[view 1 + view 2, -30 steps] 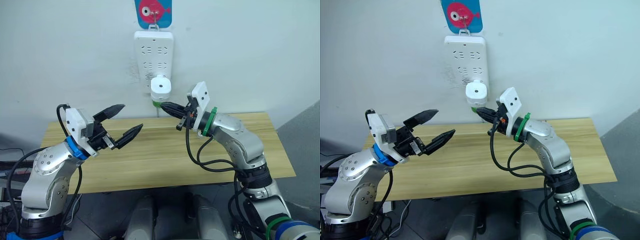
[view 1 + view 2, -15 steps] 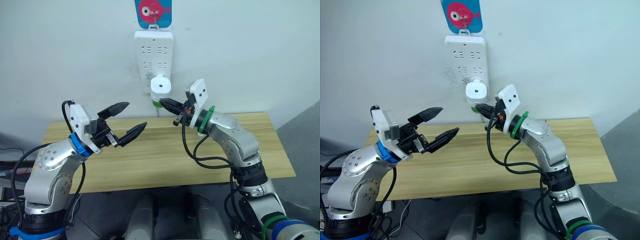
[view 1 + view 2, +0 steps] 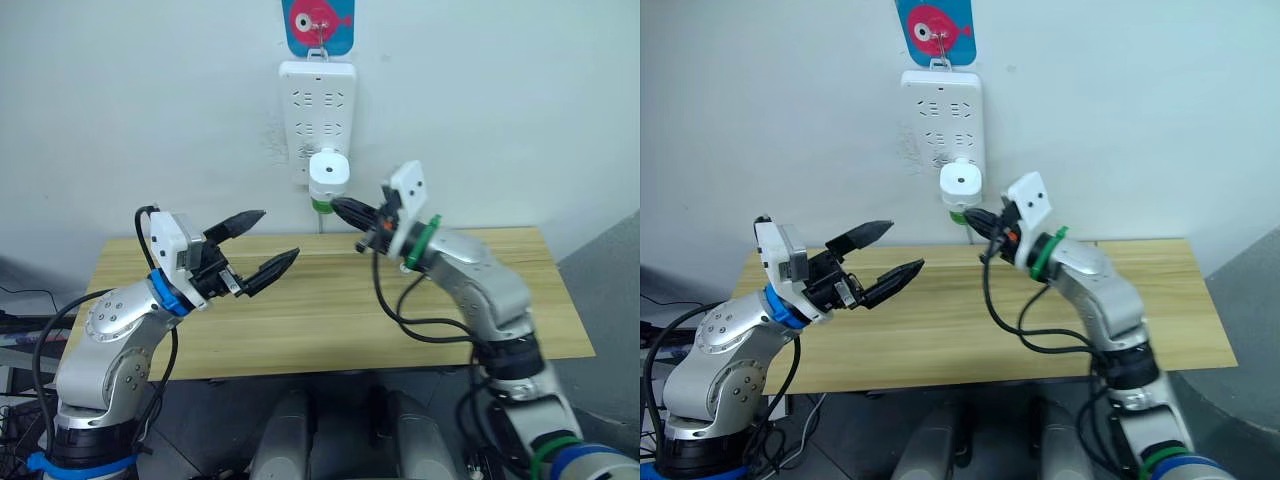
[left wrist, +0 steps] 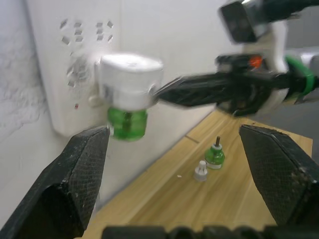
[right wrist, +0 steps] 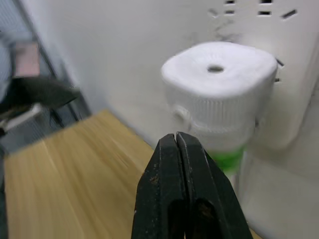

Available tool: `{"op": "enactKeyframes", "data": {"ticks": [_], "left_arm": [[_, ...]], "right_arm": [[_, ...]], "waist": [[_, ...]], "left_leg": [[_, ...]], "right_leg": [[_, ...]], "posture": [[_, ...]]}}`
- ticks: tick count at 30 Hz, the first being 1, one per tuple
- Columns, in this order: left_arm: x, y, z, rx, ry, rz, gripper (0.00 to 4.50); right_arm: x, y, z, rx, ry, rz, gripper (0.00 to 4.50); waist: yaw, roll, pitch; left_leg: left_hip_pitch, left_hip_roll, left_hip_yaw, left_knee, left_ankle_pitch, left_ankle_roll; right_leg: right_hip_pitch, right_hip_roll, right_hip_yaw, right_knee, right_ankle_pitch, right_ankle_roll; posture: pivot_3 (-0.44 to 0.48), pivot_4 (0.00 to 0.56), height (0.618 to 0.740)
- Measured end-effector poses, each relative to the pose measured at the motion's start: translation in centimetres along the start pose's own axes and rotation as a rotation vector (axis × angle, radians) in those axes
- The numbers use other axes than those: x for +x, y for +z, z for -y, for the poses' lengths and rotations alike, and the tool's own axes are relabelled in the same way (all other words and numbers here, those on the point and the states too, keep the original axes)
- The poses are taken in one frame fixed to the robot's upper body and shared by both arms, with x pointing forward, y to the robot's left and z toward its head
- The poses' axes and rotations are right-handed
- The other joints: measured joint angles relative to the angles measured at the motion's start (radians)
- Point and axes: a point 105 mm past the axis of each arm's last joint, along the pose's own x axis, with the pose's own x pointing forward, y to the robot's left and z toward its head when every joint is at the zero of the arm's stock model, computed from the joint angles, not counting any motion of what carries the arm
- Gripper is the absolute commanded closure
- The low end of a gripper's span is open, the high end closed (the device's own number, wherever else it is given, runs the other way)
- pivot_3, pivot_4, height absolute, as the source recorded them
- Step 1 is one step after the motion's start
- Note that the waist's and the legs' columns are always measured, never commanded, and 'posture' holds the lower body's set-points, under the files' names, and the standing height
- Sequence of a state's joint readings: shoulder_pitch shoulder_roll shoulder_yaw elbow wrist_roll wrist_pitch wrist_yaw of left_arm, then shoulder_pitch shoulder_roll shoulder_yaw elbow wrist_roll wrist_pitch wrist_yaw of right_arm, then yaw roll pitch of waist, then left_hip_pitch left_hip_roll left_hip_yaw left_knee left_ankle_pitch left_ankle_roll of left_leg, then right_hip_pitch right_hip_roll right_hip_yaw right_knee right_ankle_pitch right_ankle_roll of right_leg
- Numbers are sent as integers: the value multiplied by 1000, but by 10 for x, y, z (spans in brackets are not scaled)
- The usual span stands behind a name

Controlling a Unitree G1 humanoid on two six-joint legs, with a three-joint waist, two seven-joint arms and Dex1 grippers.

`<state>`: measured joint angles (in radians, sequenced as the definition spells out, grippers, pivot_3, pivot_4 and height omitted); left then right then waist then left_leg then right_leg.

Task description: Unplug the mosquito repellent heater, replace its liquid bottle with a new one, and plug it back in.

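The wooden surface (image 3: 330, 300) stands against the wall, where a tall white power strip (image 3: 318, 110) hangs from a hook; the heater (image 3: 328, 173) is plugged into its lower sockets, its green bottle (image 4: 127, 123) hanging beneath. The left hand (image 3: 262, 245) hovers over the surface well short of the wall, fingers spread wide. The right hand (image 3: 340, 206) has its tips pressed together on nothing, just beside the heater's lower edge. The heater looks light, hard and smooth (likely slippery), so squeezing its two flat sides and pulling straight off the wall seems safest; the bottle looks fragile. A spare bottle (image 4: 215, 155) and small white cap (image 4: 200, 171) stand on the surface. The prongs are hidden inside the strip.
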<state>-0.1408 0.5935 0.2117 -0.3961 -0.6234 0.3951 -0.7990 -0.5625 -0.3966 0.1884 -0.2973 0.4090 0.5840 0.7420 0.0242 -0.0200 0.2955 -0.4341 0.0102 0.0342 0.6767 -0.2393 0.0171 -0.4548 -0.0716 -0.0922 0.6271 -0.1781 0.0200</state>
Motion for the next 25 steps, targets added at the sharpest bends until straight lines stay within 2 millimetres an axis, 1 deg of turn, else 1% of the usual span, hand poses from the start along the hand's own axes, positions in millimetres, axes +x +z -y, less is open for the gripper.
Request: {"op": "enactKeyframes", "data": {"ticks": [2, 3, 5, 6, 8, 9, 11, 12, 13, 15, 17, 18, 22, 25], "left_arm": [[-2, -10, -4, -21, 0, -53, 0], [-4, -12, -6, -24, -2, -73, 0], [-13, -19, -14, -3, 4, -149, 0], [-21, -23, -21, 7, 27, -209, 0], [-36, -25, -38, 9, 94, -272, 0], [-45, -24, -46, 3, 114, -303, 0], [-63, -18, -62, 14, 168, -350, 0], [-75, -13, -71, 28, 207, -375, 0], [-86, -9, -80, 46, 247, -398, 0], [-97, -3, -90, 75, 284, -409, 0], [-102, -6, -92, 84, 287, -415, 0], [-105, -7, -95, 95, 290, -418, 0], [-108, -3, -109, 125, 329, -399, 0], [-101, -3, -109, 125, 305, -393, 0]], "right_arm": [[-11, -6, -17, -38, 136, -45, 4476], [-16, -8, -18, -51, 163, -67, 4476], [-31, -12, -12, -80, 176, -121, 4128], [-43, -11, -3, -93, 158, -149, 3927], [-66, -9, 15, -105, 106, -193, 3298], [-83, -12, 23, -103, 89, -237, 2989], [-113, -19, 38, -81, 37, -317, 2335], [-127, -22, 48, -63, 0, -353, 1929], [-141, -21, 59, -59, -46, -374, 1641], [-165, -19, 77, -79, -133, -403, 917], [-173, -17, 86, -98, -170, -402, 209], [-175, -17, 89, -101, -179, -399, 15], [-183, -20, 98, -84, -252, -397, 15], [-182, -20, 99, -87, -260, -395, 15]], "waist": [[-3, 0, 0], [-6, 0, 0], [-8, 0, 0], [-7, 0, 0], [-3, 0, 0], [0, 0, 0], [3, 0, 0], [3, 0, 0], [3, 0, 0], [2, 0, -1], [2, 0, -1], [2, 0, -1], [2, 0, -1], [1, 0, -1]], "left_leg": [[0, 1, 0, -1, 0, 0], [0, 2, 1, -1, 0, 0], [0, 3, 0, -1, 0, 0], [0, 4, 0, -1, 0, 0], [0, 4, 0, -1, 0, 0], [0, 4, -1, -1, 0, 0], [0, 2, 0, -1, 0, -1], [0, 2, 0, -1, -1, -1], [0, 1, 2, -1, -1, -1], [0, 1, 3, -1, -2, -2], [0, 2, 3, -1, -2, -2], [0, 2, 3, -1, -2, -2], [0, 3, 2, -1, -2, -3], [0, 3, 4, -1, -2, -3]], "right_leg": [[-1, 1, 0, 0, -1, 0], [-1, 1, 0, 0, -1, 0], [-2, 1, -1, 1, -1, -1], [-2, 2, -2, 1, -1, -1], [-1, 1, -3, 2, -1, -1], [-1, 1, -4, 1, -1, -1], [-1, 1, -4, 1, -1, -1], [-1, 1, -4, 0, -1, -1], [-2, 0, -3, 0, -1, -1], [-2, -1, -2, -1, -1, -1], [-2, -1, -2, -1, -1, -1], [-2, 0, -2, 0, -1, -1], [-2, 0, -3, 1, -1, -1], [-2, 0, -2, 1, 0, -1]], "posture": [[17, 261, 740], [20, 255, 740], [28, 247, 740], [28, 247, 740], [38, 240, 740], [43, 233, 740], [42, 231, 740], [38, 227, 740], [38, 227, 740], [24, 222, 740], [20, 213, 740], [14, 211, 740], [3, 205, 740], [-1, 202, 740]]}}
